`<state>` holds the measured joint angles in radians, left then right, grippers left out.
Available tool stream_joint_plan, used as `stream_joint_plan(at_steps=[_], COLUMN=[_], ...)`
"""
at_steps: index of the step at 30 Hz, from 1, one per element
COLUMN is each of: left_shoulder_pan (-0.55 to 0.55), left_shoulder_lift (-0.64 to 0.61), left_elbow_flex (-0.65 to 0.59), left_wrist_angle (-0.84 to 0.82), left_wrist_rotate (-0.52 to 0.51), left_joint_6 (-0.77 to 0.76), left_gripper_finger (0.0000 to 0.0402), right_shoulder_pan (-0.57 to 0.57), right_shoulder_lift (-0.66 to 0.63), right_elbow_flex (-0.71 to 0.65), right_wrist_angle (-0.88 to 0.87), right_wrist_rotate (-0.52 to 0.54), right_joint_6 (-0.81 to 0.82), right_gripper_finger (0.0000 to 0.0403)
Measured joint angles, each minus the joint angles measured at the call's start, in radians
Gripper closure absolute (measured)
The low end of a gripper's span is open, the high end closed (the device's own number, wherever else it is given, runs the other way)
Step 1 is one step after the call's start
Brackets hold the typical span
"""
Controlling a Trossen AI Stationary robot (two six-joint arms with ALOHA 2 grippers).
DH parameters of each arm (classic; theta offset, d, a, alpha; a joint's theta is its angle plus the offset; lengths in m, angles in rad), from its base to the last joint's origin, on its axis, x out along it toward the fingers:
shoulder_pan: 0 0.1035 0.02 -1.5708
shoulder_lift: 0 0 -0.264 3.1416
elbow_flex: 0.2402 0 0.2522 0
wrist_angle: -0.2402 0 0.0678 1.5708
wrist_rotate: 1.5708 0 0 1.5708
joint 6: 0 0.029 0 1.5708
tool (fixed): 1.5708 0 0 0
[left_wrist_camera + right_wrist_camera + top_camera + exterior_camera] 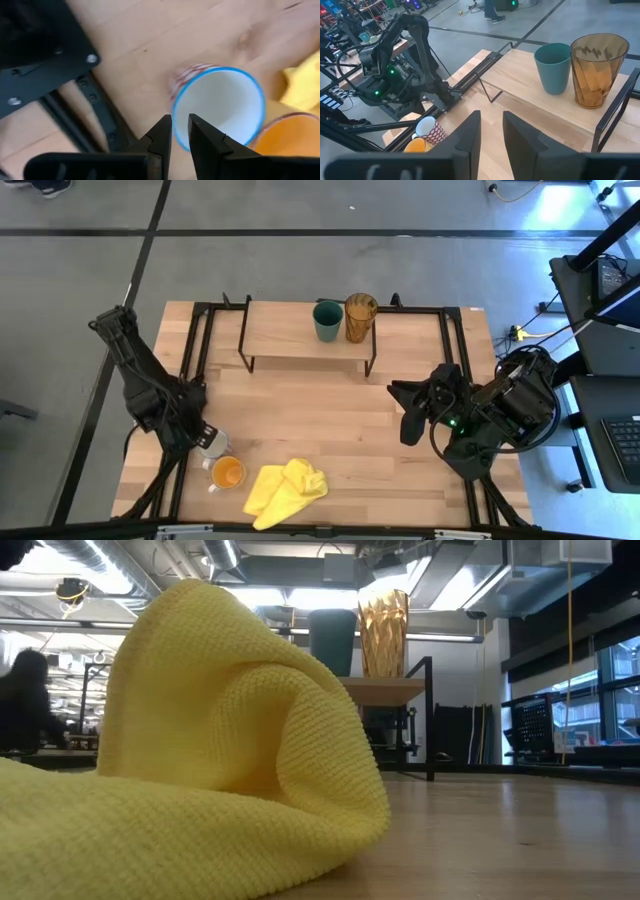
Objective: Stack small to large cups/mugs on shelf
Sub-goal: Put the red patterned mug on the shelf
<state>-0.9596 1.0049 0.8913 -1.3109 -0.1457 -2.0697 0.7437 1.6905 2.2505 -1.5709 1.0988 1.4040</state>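
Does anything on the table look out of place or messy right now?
Only the yellow cloth stands out: it lies crumpled near the table's front edge, beside the orange mug. The dark green cup and amber tumbler stand upright on the shelf. No spill shows.

I count four drinking vessels: one dark green cup [327, 320] and one amber tumbler [360, 317] on my one shelf [290, 340], plus one white-grey mug [212, 443] and one orange mug [228, 473] down on the surface [340, 430]. One yellow cloth [285, 488]. Two arms.
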Motion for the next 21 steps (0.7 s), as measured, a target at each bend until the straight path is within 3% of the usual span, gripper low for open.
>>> stream_joint_plan(at_steps=[21], left_shoulder_pan=[0.000], left_shoulder_lift=[0.114], left_elbow_flex=[0.000], left_wrist_angle=[0.004], left_wrist_rotate=[-0.007], left_joint_6=[0.052], left_gripper_finger=[0.0343], right_shoulder_pan=[0.000], right_shoulder_lift=[0.000], right_elbow_flex=[0.000], right_wrist_angle=[0.000], right_wrist_rotate=[-0.001], right_joint_6=[0.001], right_gripper_finger=[0.0320])
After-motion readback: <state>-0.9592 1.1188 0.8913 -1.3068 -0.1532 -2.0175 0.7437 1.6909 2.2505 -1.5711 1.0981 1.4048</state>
